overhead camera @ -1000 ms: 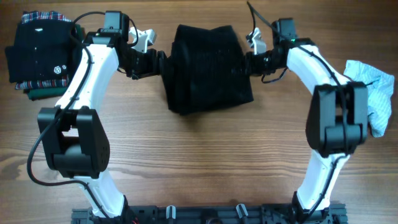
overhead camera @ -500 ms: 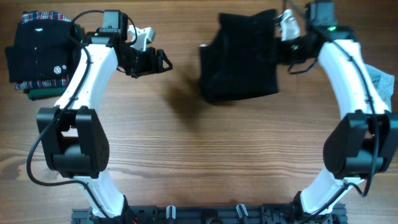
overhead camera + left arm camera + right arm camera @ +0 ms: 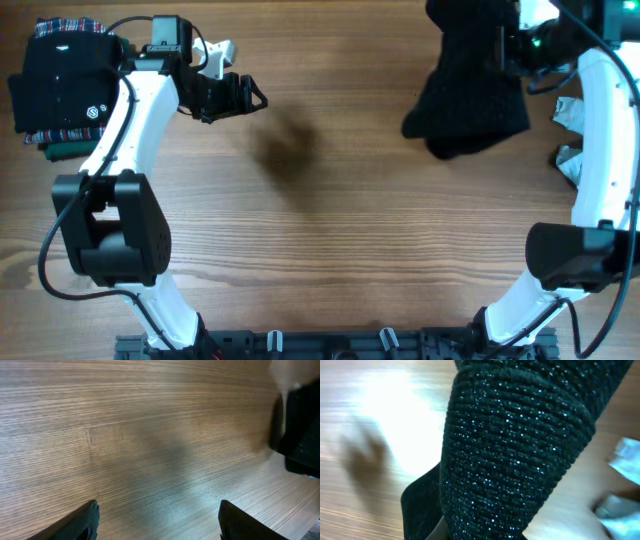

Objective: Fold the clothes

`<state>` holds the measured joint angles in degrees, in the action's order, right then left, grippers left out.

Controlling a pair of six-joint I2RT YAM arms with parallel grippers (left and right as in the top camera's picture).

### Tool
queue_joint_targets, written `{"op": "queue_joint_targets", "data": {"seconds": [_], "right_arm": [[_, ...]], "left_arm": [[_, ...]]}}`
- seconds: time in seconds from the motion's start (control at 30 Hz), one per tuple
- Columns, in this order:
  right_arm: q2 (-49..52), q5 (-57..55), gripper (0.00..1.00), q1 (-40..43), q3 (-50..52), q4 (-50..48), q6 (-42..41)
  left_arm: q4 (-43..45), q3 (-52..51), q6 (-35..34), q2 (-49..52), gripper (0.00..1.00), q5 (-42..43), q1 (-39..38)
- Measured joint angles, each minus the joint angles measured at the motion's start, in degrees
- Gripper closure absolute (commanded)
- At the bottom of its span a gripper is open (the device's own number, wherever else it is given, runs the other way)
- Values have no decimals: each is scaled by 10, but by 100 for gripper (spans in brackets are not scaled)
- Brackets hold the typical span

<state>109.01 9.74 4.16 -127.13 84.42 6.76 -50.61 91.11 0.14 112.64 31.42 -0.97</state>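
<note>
The right tool (image 3: 512, 48) was clenched on the black knit garment (image 3: 468, 88), up at the far right corner of the bench (image 3: 330, 250). The garment hung from that grip in a bunched, drooping mass, narrower at the top and wider at its lower end, with one corner poking out to the left. In the right wrist view its fuzzy ribbed knit, flecked with tiny glints, filled most of the picture. It hid the tool's own fingers, so I read the grip from the way the cloth hung off the tool in the overhead view. A dim shadow (image 3: 285, 152) lay on the wood well apart from the garment, over toward the left arm.

The left tool (image 3: 254, 93) was released, its jaws spread wide with nothing between them. Its wrist view showed both dark fingers (image 3: 80, 522) at the lower corners and only wood grain between. It sat toward the far left of the bench, pointing right, well apart from the garment. A dark shape at the right edge of that wrist view was too blurred for me to name.

A light blue cloth (image 3: 568, 135) lay at the right edge, partly behind the right arm and near the hanging garment. At the far left corner sat a smooth black garment (image 3: 60, 85) with a white logo and red plaid trim, resting on something green (image 3: 62, 150).
</note>
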Motion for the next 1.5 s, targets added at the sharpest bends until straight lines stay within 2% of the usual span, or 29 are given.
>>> {"op": "queue_joint_targets", "data": {"seconds": [0.37, 0.67, 1.03, 1.5], "right_arm": [[-1, -118, 96, -4, -47, 44, 5], [27, -176, 96, -104, -47, 46, 11], [145, -194, 96, -210, -47, 33, -5], [160, -170, 96, -265, -47, -12, -11]], "left_arm": [[8, 0, 0, 0, 24, 0, 22], [8, 0, 0, 0, 24, 0, 40], [8, 0, 0, 0, 24, 0, 69], [10, 10, 0, -47, 23, 0, 122]]}}
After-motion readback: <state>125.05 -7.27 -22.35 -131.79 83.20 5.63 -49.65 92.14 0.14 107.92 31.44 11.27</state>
